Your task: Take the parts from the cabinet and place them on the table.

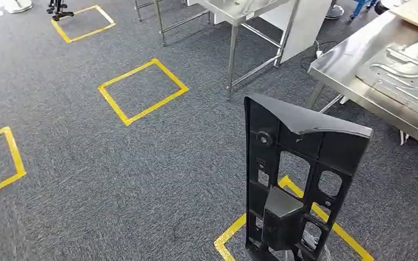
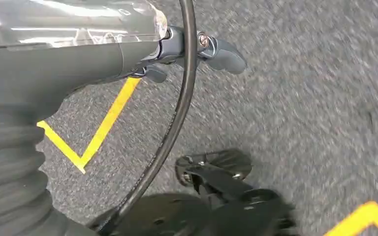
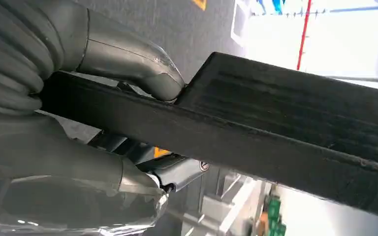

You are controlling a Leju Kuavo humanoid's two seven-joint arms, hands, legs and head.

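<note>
A: Head view. Nearest the lens is the black plastic part [image 1: 296, 179], held upright low and right of centre, over grey carpet [image 1: 141, 179] marked with yellow tape squares [image 1: 141, 91]. The right hand's fingers are hidden behind the part here. A steel table [image 1: 359, 81] stands at the upper right, with a sheet-metal panel [image 1: 408, 73] already lying on it.

B: Left wrist view?

A: The left hand [image 2: 128, 54] hangs over the carpet and holds nothing. A fingertip [image 2: 224, 54] sticks out; the fingers are spread. A black cable [image 2: 179, 108] crosses the frame.

B: Right wrist view?

A: It supplies what the head view lacks: the right hand [image 3: 103, 108] clamps the part's edge, thumb [image 3: 142, 69] on one face and the other fingers on the opposite face.

B: Step?

A: Judged: carrying, part out of the cabinet and not yet at the table. The next move calls for closing on the table and setting the part on bare steel, clear of the panel.
</note>
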